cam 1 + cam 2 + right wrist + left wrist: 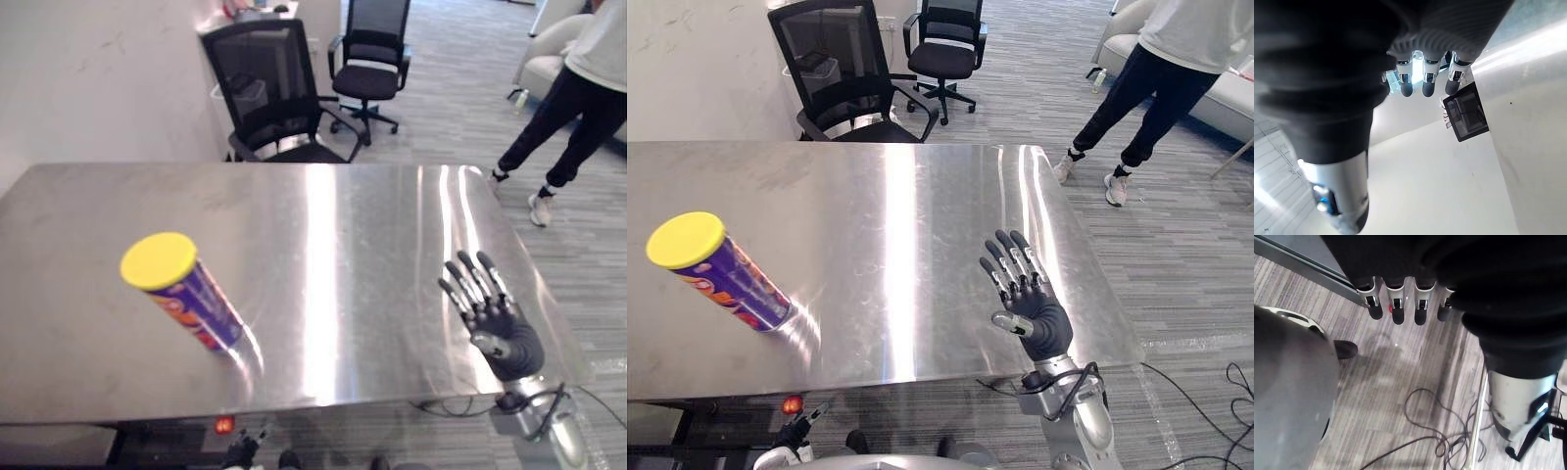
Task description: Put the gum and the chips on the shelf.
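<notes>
Steel table point(343, 245) — right hand point(1029, 304) upright, splayed
</notes>
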Robot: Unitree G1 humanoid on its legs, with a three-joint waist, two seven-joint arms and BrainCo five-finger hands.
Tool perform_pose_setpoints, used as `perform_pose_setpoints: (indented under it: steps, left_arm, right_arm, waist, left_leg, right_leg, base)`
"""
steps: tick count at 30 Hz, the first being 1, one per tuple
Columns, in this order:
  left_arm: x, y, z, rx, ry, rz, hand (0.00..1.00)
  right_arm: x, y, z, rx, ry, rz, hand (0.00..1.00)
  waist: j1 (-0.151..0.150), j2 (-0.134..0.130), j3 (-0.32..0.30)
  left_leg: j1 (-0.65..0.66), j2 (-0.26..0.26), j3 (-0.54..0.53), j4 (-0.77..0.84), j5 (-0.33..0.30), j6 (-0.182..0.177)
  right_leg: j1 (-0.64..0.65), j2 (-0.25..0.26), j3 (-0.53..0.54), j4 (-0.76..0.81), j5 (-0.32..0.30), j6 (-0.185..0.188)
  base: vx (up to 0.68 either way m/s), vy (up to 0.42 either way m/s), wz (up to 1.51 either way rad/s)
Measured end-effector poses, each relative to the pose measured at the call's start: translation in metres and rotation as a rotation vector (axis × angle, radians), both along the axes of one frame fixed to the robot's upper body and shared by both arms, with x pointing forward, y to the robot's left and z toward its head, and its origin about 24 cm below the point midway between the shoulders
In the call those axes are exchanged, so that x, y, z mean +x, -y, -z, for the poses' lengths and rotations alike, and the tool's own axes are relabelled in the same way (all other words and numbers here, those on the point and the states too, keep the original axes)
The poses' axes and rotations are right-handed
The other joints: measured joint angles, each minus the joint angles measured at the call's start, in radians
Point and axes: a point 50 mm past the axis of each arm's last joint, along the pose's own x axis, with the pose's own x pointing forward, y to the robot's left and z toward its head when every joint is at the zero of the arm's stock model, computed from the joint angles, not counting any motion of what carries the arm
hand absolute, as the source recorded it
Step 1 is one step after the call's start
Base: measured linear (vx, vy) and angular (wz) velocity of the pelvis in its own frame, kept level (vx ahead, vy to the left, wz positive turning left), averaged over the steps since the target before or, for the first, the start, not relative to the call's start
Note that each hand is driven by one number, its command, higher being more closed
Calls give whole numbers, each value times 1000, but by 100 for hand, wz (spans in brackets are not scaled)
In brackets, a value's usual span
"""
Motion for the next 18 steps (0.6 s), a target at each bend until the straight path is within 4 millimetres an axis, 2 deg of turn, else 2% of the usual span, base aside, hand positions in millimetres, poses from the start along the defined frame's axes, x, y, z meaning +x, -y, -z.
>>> perform_pose_setpoints:
  steps: [2, 7, 12, 14, 16, 18]
  left_arm:
    - [-1, 0, 0, -4, -2, 1, 0]
    - [-2, 0, 0, -11, 4, 3, 0]
    - [1, -2, -2, -21, 27, 21, 0]
    - [0, -3, -2, -21, 27, 22, 0]
    - [0, -3, -2, -21, 29, 24, 0]
    - [-1, -5, -3, -22, 30, 29, 0]
  right_arm:
    - [5, 10, -8, -49, 45, 43, 0]
    - [17, 30, -21, -200, 95, 77, 0]
    - [46, 51, -23, -420, 74, 93, 0]
    - [55, 54, -22, -471, 66, 95, 0]
    - [64, 52, -21, -508, 57, 75, 0]
    - [74, 46, -16, -559, 44, 35, 0]
  waist:
    - [-1, -1, -1]
    - [3, -5, -5]
    - [30, -1, -19]
    - [36, 5, -24]
    - [55, 10, -27]
    - [60, 14, -29]
  left_leg:
    - [11, -33, -18, -35, 7, 14]
    - [9, -63, -52, -73, 21, 37]
    - [-22, -86, -112, -74, 37, 51]
    - [-34, -89, -134, -79, 43, 51]
    - [-41, -91, -147, -79, 46, 51]
    - [-55, -94, -171, -80, 56, 54]
  right_leg:
    - [10, -24, -6, -12, 6, 10]
    - [11, -45, -32, -20, 14, 23]
    - [10, -54, -87, -22, 5, 36]
    - [10, -55, -107, -22, 5, 36]
    - [9, -55, -117, -24, 5, 36]
    - [9, -55, -141, -28, 4, 37]
  base:
    - [78, 176, 21]
    - [50, 99, 23]
    - [11, 18, 33]
    - [-21, 4, 39]
    - [-24, 1, 25]
    - [-24, -6, 30]
